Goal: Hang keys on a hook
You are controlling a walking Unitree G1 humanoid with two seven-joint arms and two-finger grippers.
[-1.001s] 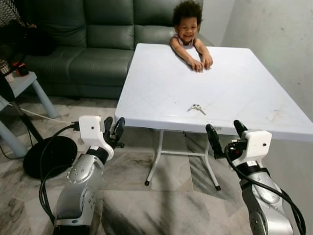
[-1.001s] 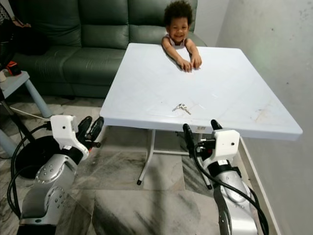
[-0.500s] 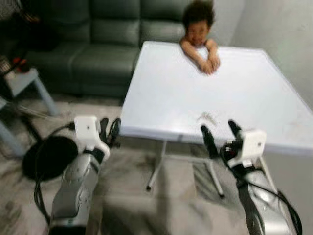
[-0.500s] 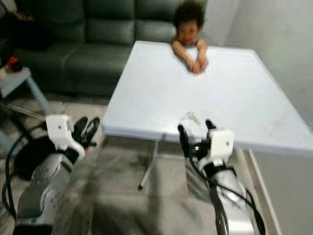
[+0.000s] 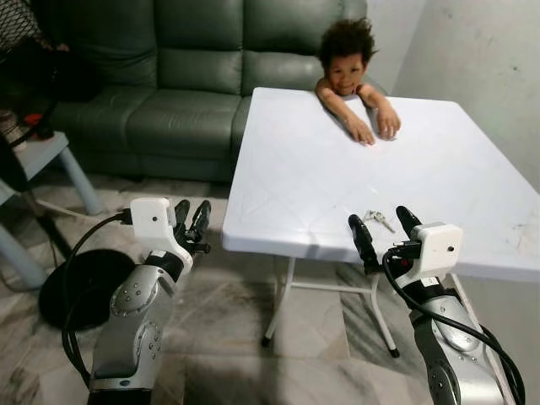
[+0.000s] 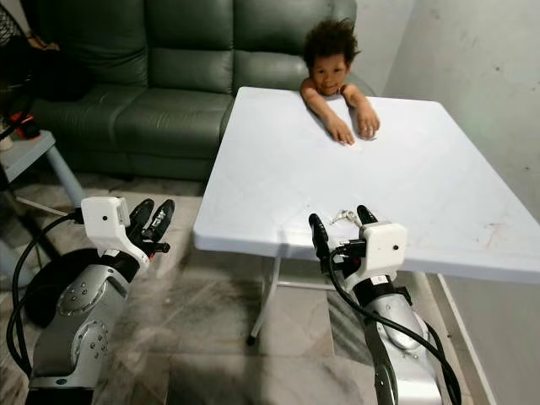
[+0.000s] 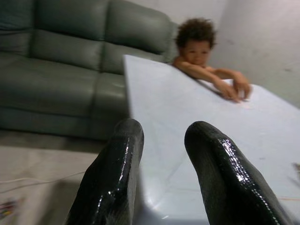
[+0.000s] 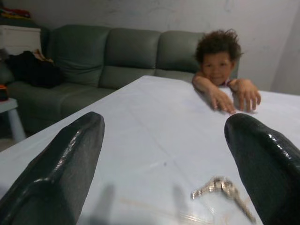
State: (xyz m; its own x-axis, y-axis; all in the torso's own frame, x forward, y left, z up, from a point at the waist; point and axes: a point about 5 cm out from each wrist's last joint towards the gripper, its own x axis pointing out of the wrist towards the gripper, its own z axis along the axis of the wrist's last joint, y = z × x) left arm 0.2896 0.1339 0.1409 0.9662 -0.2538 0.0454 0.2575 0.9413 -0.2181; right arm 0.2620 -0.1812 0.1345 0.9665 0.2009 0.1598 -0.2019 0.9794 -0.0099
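Observation:
A small bunch of silver keys lies on the white table close to its front edge. My right gripper is held at that front edge, just short of the keys, open wide with nothing between its fingers. In the right wrist view the keys lie on the tabletop between and beyond the two fingers. My left gripper is raised to the left of the table, off its corner, its fingers a narrow gap apart and empty.
A person leans on the table's far edge with both hands on the top. A green sofa stands behind. A pale side table and a black round base with cables are on the left. A wall is on the right.
The whole view has shifted, so the camera has moved. The table and keys now sit closer to my right gripper. The person's hands have spread apart. Both grippers keep their state.

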